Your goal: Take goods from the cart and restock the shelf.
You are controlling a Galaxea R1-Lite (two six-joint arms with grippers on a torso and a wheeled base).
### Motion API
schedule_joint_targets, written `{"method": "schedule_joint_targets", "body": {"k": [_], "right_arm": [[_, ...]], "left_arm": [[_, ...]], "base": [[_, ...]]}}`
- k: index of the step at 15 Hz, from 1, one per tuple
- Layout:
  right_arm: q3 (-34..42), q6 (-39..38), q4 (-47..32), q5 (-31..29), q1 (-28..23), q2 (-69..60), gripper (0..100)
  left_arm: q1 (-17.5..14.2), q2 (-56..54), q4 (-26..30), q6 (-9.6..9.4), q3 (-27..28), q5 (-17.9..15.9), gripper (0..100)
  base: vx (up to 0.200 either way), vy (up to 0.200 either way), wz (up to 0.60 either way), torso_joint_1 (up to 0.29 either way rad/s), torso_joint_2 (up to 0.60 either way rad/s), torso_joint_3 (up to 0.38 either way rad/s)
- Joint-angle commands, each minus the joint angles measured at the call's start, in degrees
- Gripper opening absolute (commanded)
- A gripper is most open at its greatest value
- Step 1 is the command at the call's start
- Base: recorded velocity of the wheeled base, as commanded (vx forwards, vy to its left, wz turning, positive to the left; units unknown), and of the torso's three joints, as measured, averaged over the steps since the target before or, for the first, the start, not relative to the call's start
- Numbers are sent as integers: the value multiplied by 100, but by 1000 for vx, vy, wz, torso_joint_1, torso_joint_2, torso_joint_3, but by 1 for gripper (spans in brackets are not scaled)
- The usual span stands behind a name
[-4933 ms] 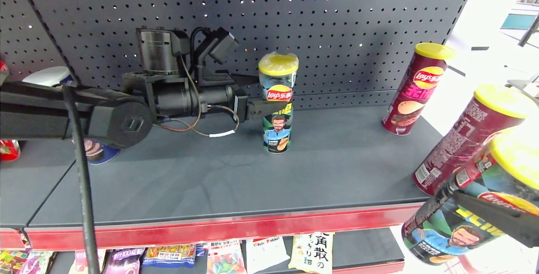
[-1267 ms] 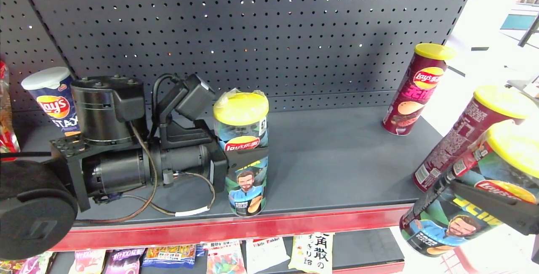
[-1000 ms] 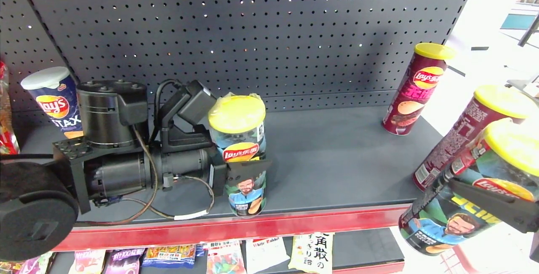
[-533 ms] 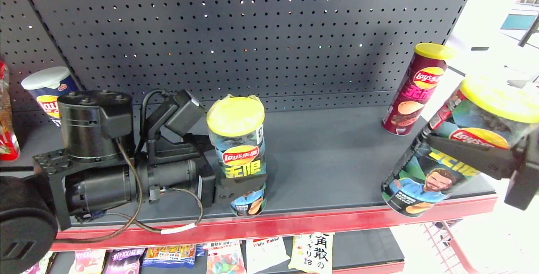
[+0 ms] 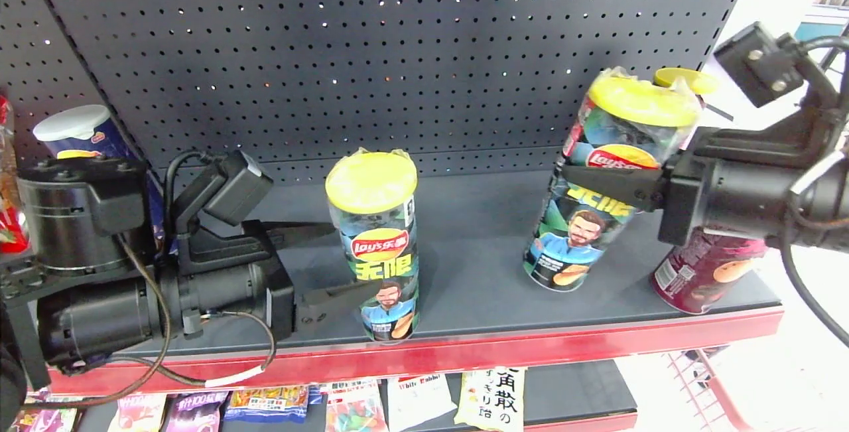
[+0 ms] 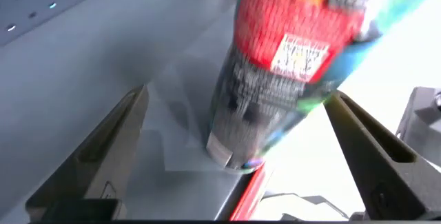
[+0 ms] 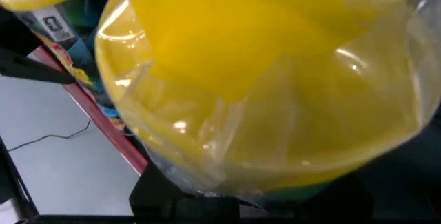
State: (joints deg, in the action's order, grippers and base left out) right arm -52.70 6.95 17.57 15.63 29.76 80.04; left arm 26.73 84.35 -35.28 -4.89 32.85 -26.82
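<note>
While clamped in the right tool (image 5: pixel 607 183), the chip canister (image 5: pixel 564 246) hangs tilted over the right part of the shelf (image 5: pixel 477 266), its base low to the deck; whether it touches cannot be told.

Item: chip canister, tall narrow tube, yellow lid (image 7: pixel 241 38), loose clear film bunched round the top.
Handling, as judged: light; stiff along its length, but a thin wall that would dent under a hard squeeze. The printed sleeve looks smooth, and the film near the lid is likely slippery. The contents are brittle, so a gentle set-down suits it. Being tall on a small base, it will tip easily if let go while leaning.
Hold: the present grip sits across the upper body, just below the logo. Mid-body would give better control when righting it. The filmed top is best avoided.

Item: second canister (image 5: pixel 378 246), same print, upright at the shelf's front edge.
Left tool (image 5: pixel 351 256): spread wide, one finger on each side of this canister, neither touching it.

Item: maroon canister (image 5: pixel 703 273), near the shelf's right front corner, partly behind the right arm.
Item: blue canister (image 5: pixel 73 130), white lid, far left by the pegboard (image 5: pixel 398 54).
Item: snack bags (image 5: pixel 411 402), on the shelf below.
</note>
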Motion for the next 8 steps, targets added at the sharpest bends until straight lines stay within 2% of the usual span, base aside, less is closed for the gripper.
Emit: {"method": "schedule_joint_targets", "body": {"k": [1, 2, 3, 6, 8], "right_arm": [[-689, 8, 1, 2, 241, 943, 0], [-724, 8, 1, 2, 259, 987, 0], [-1269, 17, 19, 10, 285, 1593, 0], [-1981, 17, 10, 221, 338, 2261, 0], [-2728, 17, 1, 248, 399, 2877, 0]], "left_arm": [[-107, -208, -14, -3, -200, 1, 100], [-107, -217, -14, -3, -209, 1, 100], [-151, -305, -14, -3, -323, -16, 100], [-151, -472, -5, 5, -482, -25, 100], [-160, -753, 188, 14, -701, -25, 100]], "base": [[0, 0, 0, 0, 0, 0], [0, 0, 0, 0, 0, 0], [0, 0, 0, 0, 0, 0], [0, 0, 0, 0, 0, 0], [0, 0, 0, 0, 0, 0]]}}
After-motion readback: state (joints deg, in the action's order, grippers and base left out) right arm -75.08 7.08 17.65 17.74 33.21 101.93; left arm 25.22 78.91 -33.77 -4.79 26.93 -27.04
